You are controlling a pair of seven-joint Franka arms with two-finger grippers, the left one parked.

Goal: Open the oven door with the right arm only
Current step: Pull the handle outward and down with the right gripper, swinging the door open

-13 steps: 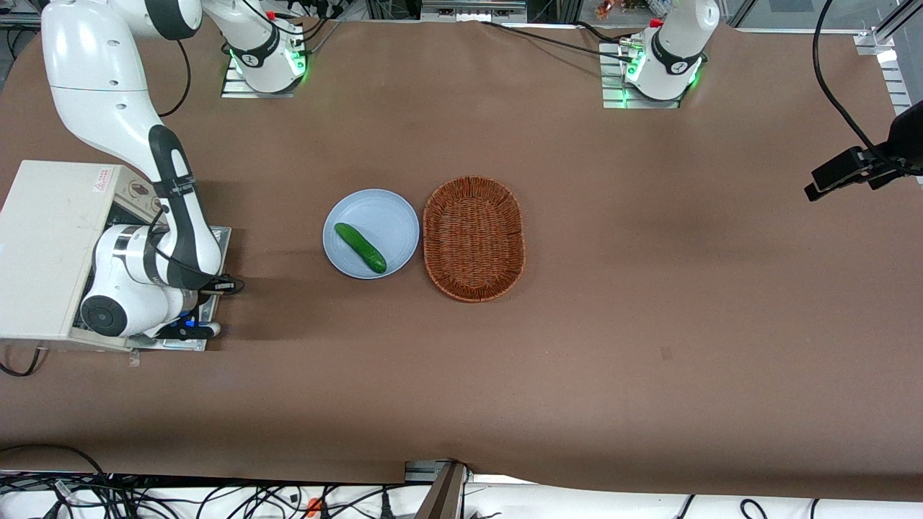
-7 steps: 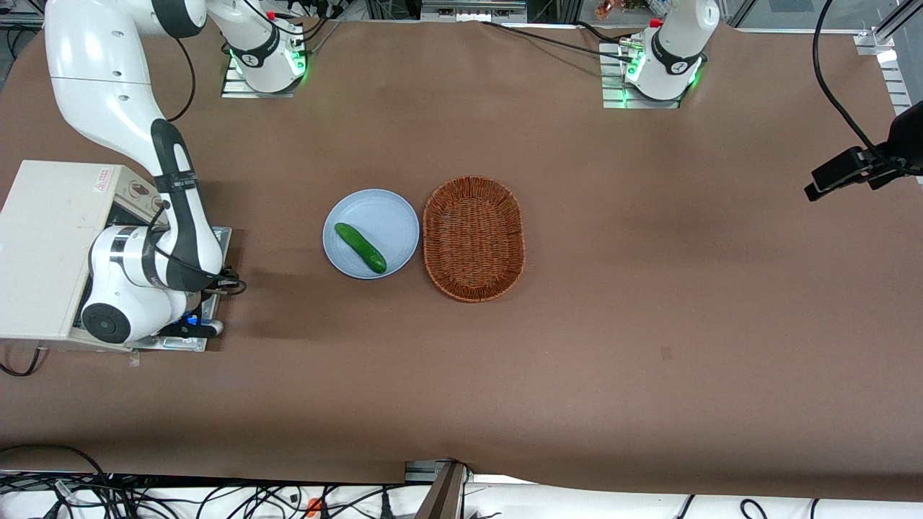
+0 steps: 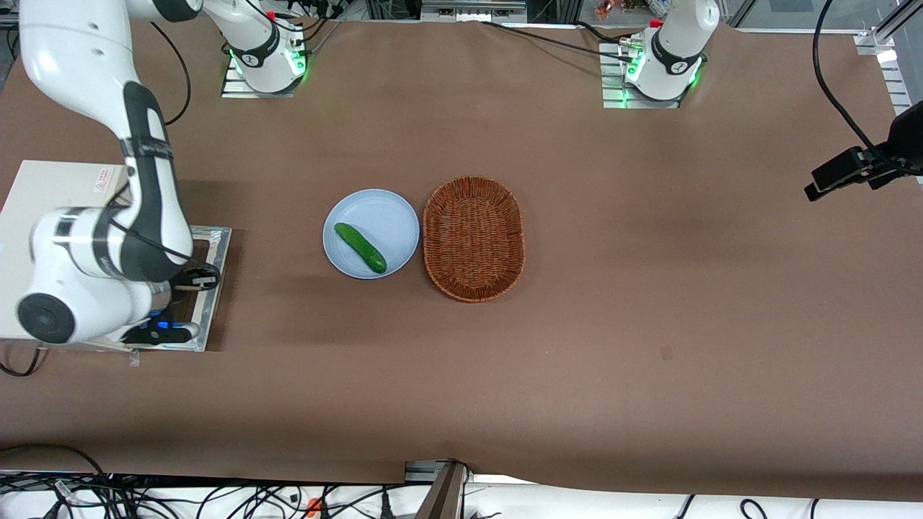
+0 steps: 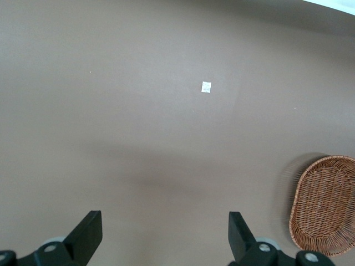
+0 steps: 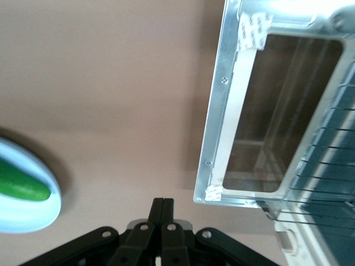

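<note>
The cream-white oven (image 3: 43, 202) stands at the working arm's end of the table. Its oven door (image 3: 213, 252) lies folded down flat in front of it, and brown table shows through the glass. In the right wrist view the door's silver frame (image 5: 222, 111) is seen from above, with tape patches at two corners. The right arm (image 3: 101, 245) hangs over the oven front. Its gripper (image 3: 164, 333) hovers by the door corner farthest from the front camera. The gripper (image 5: 163, 202) is shut with its fingers pressed together on nothing, apart from the frame's edge.
A wire rack (image 5: 327, 160) shows inside the oven cavity. A pale blue plate (image 3: 389, 216) with a green cucumber (image 3: 360, 247) sits mid-table, beside a wicker basket (image 3: 473, 238). The plate (image 5: 33, 213) and cucumber (image 5: 19, 188) also show in the right wrist view.
The right arm has risen and swung back over the oven, carrying the gripper away from the door's outer edge. More of the flat door frame is uncovered.
</note>
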